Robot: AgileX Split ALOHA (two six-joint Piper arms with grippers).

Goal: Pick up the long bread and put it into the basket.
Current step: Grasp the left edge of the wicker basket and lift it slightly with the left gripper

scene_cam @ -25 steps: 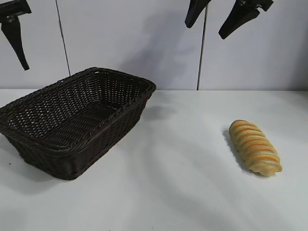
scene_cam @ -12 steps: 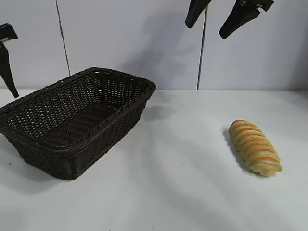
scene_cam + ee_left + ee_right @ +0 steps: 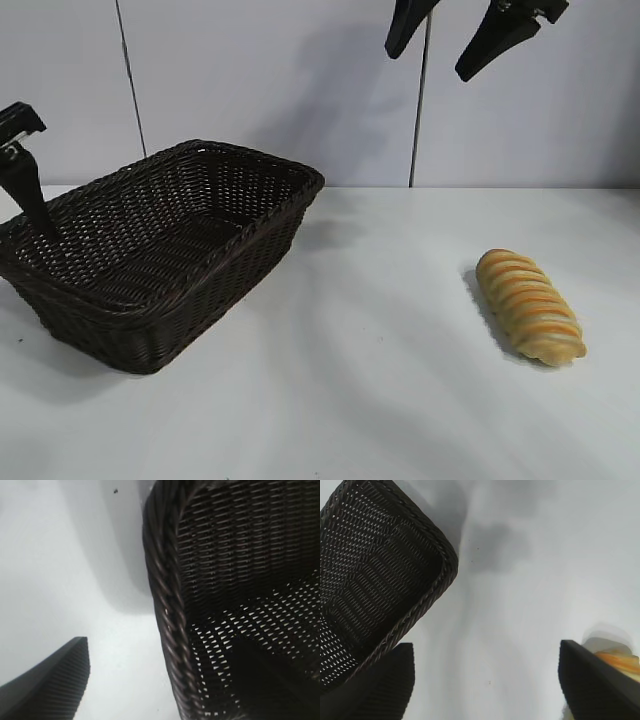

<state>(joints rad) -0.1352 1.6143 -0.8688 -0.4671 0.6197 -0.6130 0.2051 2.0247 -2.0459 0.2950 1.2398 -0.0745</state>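
While the long bread (image 3: 530, 305) lies on white table (image 3: 380, 380), grey panels (image 3: 260, 80) stand behind

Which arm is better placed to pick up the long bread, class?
The right: its gripper hangs open on the long bread's side, while the left gripper is at the basket's far end.

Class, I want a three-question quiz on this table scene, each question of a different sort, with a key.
1. True or false: the long bread already lies inside the basket.
2. Which gripper is down at the basket's outer end? A) left gripper B) right gripper
3. Fill in: the right gripper hangs high above the table with its fingers ____.

Key: 1 false, the bread lies on the table, apart from the basket; 2 A; 3 open.
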